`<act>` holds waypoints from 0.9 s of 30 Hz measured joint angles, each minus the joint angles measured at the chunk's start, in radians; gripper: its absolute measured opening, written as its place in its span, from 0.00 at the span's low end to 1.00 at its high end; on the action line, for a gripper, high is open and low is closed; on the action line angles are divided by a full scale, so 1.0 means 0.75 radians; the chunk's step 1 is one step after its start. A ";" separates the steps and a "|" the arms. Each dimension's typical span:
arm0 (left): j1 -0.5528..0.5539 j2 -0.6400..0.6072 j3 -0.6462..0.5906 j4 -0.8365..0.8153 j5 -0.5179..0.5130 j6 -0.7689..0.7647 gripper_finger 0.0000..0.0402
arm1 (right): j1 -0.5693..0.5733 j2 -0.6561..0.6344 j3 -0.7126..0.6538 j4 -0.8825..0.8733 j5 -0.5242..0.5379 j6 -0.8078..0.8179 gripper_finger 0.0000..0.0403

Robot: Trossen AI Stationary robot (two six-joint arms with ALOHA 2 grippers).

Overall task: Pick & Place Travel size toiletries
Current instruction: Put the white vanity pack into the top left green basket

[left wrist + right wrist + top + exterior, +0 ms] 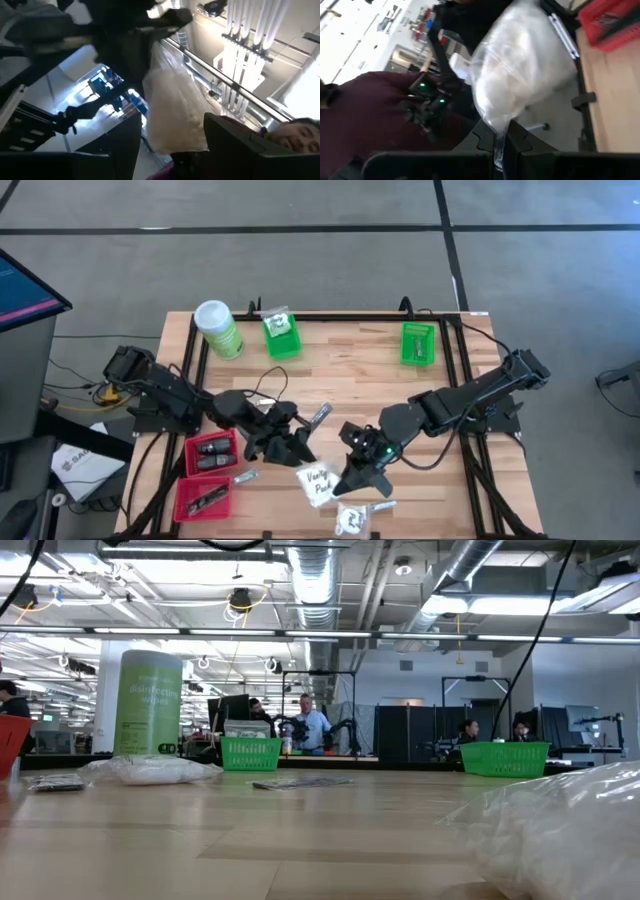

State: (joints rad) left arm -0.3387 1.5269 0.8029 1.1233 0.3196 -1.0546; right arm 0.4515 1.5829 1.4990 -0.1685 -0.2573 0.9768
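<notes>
A white crinkly packet with black print [317, 482] is held in the air between both grippers, above the near middle of the table. My left gripper [296, 448] comes at it from the left and my right gripper [350, 478] from the right. Each wrist view shows the packet [175, 100] [520, 65] running on toward the other arm. A second white packet [352, 518] lies flat at the near edge. One silvery sachet [320, 416] lies mid-table, and another [245, 477] beside the red baskets. My left gripper has one end of the packet [175, 142] between its two fingers [230, 145], which stand wide apart against its two sides. The fingers slant upward. The packet runs up from them and is clear of the table. My right gripper pinches a thin flat edge of the packet [501, 131] between its two fingertips [520, 142]. The puffy body of the packet bulges out beyond the fingers. It is lifted clear of the table.
Two red baskets [212, 452] [205, 495] holding dark pieces stand at the near left. Two green baskets [282, 335] [418, 343] and the light-green canister [218, 328] stand along the far edge. Another crinkly packet [150, 770] lies far left. A person [295, 135] is close by.
</notes>
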 joint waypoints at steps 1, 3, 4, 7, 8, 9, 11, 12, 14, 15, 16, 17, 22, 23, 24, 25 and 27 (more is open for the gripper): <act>-0.006 0.000 0.002 0.001 0.002 0.001 0.52 | 0.000 0.000 0.000 -0.005 0.004 0.000 0.00; -0.012 0.000 0.003 -0.002 0.002 0.001 0.52 | -0.002 0.000 0.000 -0.008 0.006 0.000 0.00; -0.013 0.000 0.003 -0.002 0.004 0.002 0.52 | -0.003 0.000 0.000 -0.007 0.006 0.000 0.00; -0.012 0.000 0.003 -0.002 0.003 0.003 0.52 | -0.003 0.000 0.000 -0.012 0.005 0.000 0.00; -0.012 0.000 0.003 -0.001 0.003 0.006 0.52 | -0.003 0.000 0.000 -0.019 0.005 0.006 0.00; -0.012 0.000 0.003 0.000 0.003 0.009 0.52 | -0.003 0.000 0.000 -0.026 0.004 0.011 0.00; -0.012 0.000 0.003 0.001 0.003 0.010 0.52 | -0.002 0.000 0.000 -0.047 -0.001 0.019 0.00; -0.012 0.000 0.003 0.002 0.003 0.010 0.52 | 0.001 0.000 0.000 -0.057 -0.003 0.020 0.00; -0.012 0.000 0.003 0.003 0.003 0.011 0.52 | 0.003 0.000 0.000 -0.075 -0.004 0.020 0.00; -0.012 0.000 0.003 0.004 0.003 0.012 0.52 | 0.003 0.000 0.000 -0.080 -0.005 0.021 0.00; -0.012 0.000 0.003 0.004 0.003 0.012 0.52 | 0.003 0.001 0.000 -0.081 -0.004 0.021 0.00; -0.012 0.000 0.003 0.006 0.003 0.012 0.52 | 0.003 0.001 0.000 -0.080 -0.004 0.021 0.00; -0.017 0.000 0.003 0.011 0.003 0.013 0.52 | -0.009 0.001 0.000 -0.096 -0.001 0.024 0.00; -0.020 0.000 0.003 0.011 0.003 0.013 0.52 | -0.013 0.001 0.000 -0.104 -0.001 0.025 0.00; -0.021 0.000 0.003 0.011 0.003 0.013 0.52 | -0.017 0.001 0.000 -0.116 -0.001 0.024 0.00; -0.021 0.000 0.003 0.011 0.003 0.013 0.52 | -0.021 0.001 -0.001 -0.123 -0.001 0.025 0.00; -0.021 0.000 0.003 0.002 0.003 0.013 0.52 | -0.028 0.001 -0.001 -0.125 -0.001 0.024 0.00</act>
State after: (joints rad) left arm -0.3542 1.5269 0.8055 1.1247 0.3222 -1.0447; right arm 0.4306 1.5837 1.4986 -0.2618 -0.2578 0.9951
